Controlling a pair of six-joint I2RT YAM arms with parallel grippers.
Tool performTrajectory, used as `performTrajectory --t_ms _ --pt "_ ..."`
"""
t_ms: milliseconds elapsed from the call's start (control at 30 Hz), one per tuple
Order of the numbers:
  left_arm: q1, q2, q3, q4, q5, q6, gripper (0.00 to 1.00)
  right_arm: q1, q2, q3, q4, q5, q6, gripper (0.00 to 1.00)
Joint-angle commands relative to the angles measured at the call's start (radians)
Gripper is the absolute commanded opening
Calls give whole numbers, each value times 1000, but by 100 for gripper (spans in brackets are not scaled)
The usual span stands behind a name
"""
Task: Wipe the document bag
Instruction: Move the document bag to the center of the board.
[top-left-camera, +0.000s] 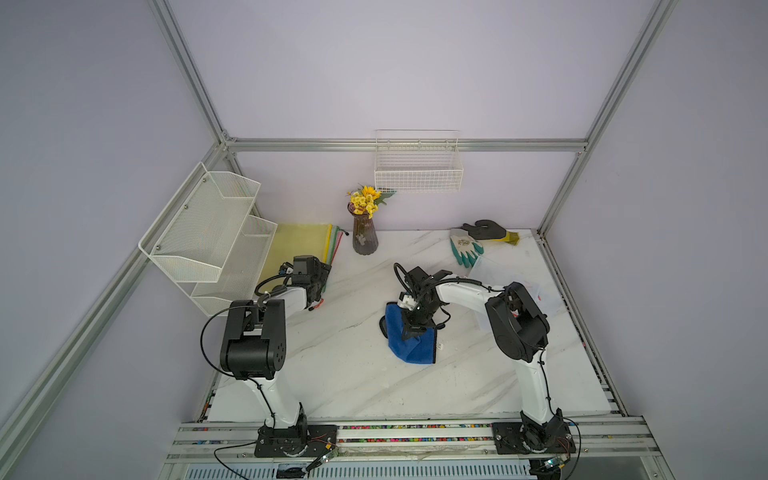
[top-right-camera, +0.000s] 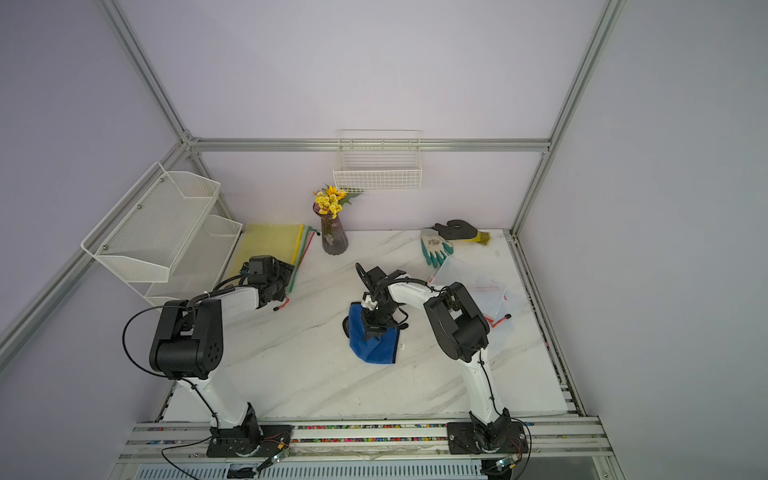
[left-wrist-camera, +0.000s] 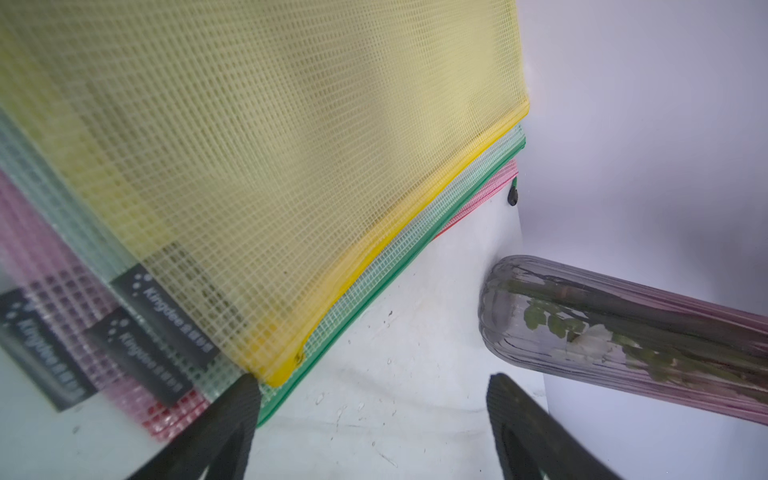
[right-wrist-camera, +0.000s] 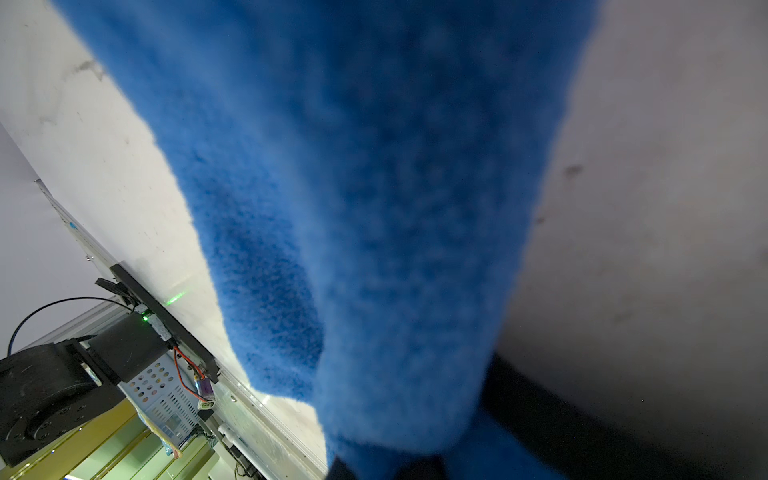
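the yellow document bag (left-wrist-camera: 270, 166) lies topmost at the far left of the bench (top-left-camera: 353, 374). left jaws stand released at its corner; best pinch only that top layer, clear of the vase (left-wrist-camera: 623, 332). right jaws clench the blue cloth (top-left-camera: 411, 351) mid-bench.

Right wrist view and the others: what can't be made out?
- Right wrist view: fuzzy blue cloth fills the frame, hiding the fingertips of the right gripper.
- Both top views: its own wrist covers the left gripper; contact with the yellow mesh document bag unclear.
- Top view: the right arm covers part of the clear plastic document bag.
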Motion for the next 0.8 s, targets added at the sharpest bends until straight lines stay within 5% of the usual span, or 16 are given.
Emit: performTrajectory --t_ms 0,433,467,533,600,667,733,767 --pt "20 35 30 35 -18 30 86 2 112 -61 49 191 -11 0" --pt "34 45 -2 32 -36 61 84 1 124 -45 38 188 -10 0" --pt "36 53 -3 43 -35 60 80 1 124 -43 38 189 -11 0" --pt "37 66 -12 90 -37 60 49 1 124 -41 38 188 -11 0" --pt "38 79 -7 112 -42 55 37 2 124 -40 37 188 -11 0" --pt "38 92 8 117 -51 61 44 2 123 -44 39 183 -9 0" --pt "40 97 20 114 -66 68 77 2 120 -50 42 183 -6 0" --pt "41 98 25 117 -73 72 80 1 119 -54 43 183 -6 0"
